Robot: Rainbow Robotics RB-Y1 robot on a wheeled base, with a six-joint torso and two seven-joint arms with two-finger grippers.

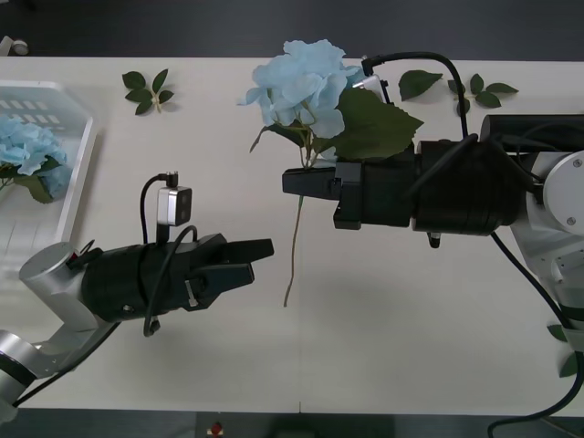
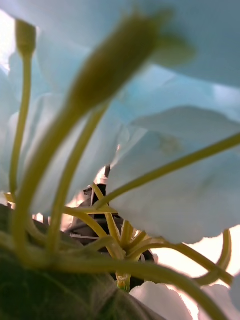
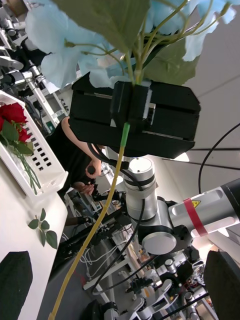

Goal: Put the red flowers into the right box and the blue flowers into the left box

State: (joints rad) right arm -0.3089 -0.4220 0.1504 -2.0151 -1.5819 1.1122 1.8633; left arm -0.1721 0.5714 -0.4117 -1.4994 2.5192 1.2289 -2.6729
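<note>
Front view: right pincer (image 1: 294, 181) pinches a blue flower (image 1: 301, 82) by its stem, well right of the left box (image 1: 78, 169); left pincer (image 1: 260, 258) spread nearby. Right wrist view: petals (image 2: 180, 175) look soft and light. Left wrist view: the thin stem (image 3: 107, 200) bends, so take hold just below the head.

1. The worktop (image 1: 383, 328) is a plain off-white surface.
2. The left box (image 1: 78, 173) sits at its left edge with a blue flower (image 1: 27, 151) inside.
3. Loose leaf sprigs (image 1: 146, 89) lie along the far edge, and others (image 1: 482, 89) far right.
</note>
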